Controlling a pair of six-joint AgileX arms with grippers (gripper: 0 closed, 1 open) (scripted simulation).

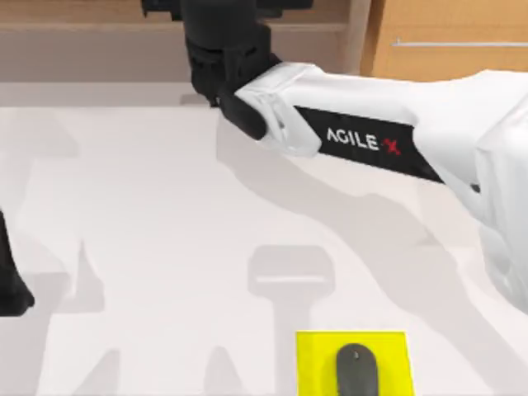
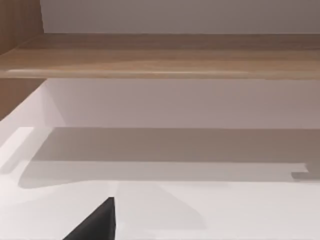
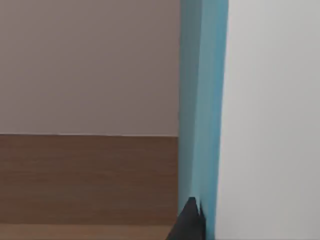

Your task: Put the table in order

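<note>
The white table spreads across the top view. My right arm reaches from the right side over it to the wooden shelf at the back, where its black gripper sits at the shelf's edge. Close in the right wrist view, a blue upright slab with a white face stands over a brown wooden board, and a black part of that gripper lies against its blue edge. My left gripper is parked at the table's left edge.
A yellow square pad with a dark grey mouse on it lies at the front, right of centre. A wooden drawer cabinet stands at the back right. In the left wrist view the shelf board runs above the tabletop.
</note>
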